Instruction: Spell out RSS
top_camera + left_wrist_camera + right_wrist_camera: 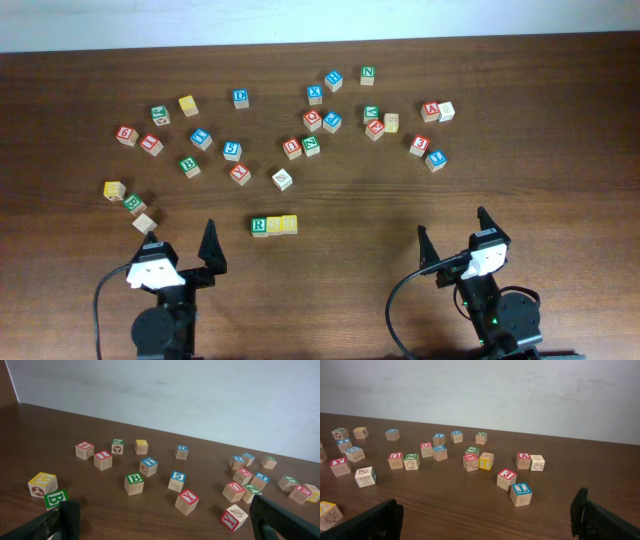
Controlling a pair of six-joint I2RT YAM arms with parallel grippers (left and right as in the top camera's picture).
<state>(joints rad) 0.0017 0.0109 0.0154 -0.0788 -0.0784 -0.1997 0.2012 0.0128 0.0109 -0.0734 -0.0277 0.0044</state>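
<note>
Lower centre of the overhead frame: green R cube (259, 226), first yellow cube (274, 225) and second yellow cube (289, 223) touch in a row. Left gripper (181, 243) and right gripper (455, 234) gape wide, empty.

Scattered letter cubes (134, 483) beyond spread pincer (164, 510)

One camera looks down at a slant on the table (60, 300) from high above. Each wrist camera sits low behind my jaws, facing the far wall (200, 390); both share the blocks (186, 501) beyond.
</note>
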